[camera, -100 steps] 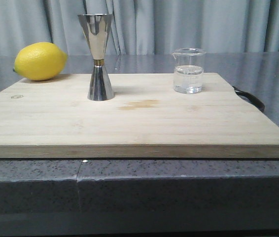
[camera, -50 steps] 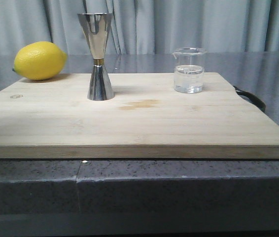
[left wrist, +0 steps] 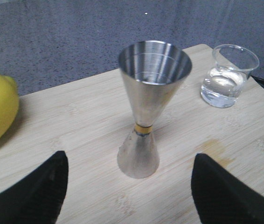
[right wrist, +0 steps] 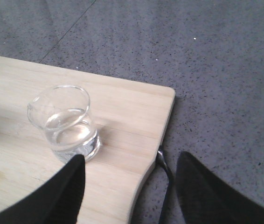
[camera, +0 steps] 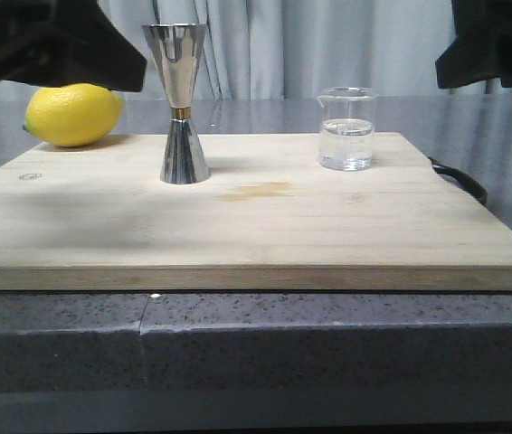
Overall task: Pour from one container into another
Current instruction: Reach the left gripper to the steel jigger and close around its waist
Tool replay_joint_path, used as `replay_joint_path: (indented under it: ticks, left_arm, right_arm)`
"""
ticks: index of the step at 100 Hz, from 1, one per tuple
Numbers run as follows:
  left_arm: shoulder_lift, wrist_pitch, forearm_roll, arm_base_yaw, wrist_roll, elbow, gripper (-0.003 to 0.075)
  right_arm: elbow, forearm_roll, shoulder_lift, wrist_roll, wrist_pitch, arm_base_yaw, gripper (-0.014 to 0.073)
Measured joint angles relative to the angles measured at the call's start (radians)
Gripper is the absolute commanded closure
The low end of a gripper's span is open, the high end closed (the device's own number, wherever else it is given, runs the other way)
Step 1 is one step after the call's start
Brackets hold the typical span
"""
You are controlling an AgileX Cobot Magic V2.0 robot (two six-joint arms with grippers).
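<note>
My right claw hangs spread beside the beaker; closing off-centre could tip it, spilling water before reaching the jigger.

My front camera sits low, level with the cutting board, facing the curtain. Left wrist camera looks steeply down, close on the jigger; right wrist likewise over the beaker. All three share that beaker
</note>
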Motion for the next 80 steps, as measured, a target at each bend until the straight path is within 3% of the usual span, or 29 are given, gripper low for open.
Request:
replay_joint_path:
  ticks: [35, 66, 80]
  left_arm:
    - [0.132, -0.172, -0.006, -0.065, -0.033, -0.001, 0.0206]
    - [0.223, -0.266, -0.001, -0.069, -0.106, -0.002, 0.0206]
    - [0.257, -0.302, 0.095, -0.069, -0.221, -0.002, 0.0211]
  right_arm:
    - [0.179, 0.0, 0.0, 0.027, -0.242, 0.0, 0.0205]
    - [0.187, 0.002, 0.0, 0.028, -0.279, 0.0, 0.0211]
    - [0.187, 0.002, 0.017, 0.028, -0.291, 0.0, 0.0211]
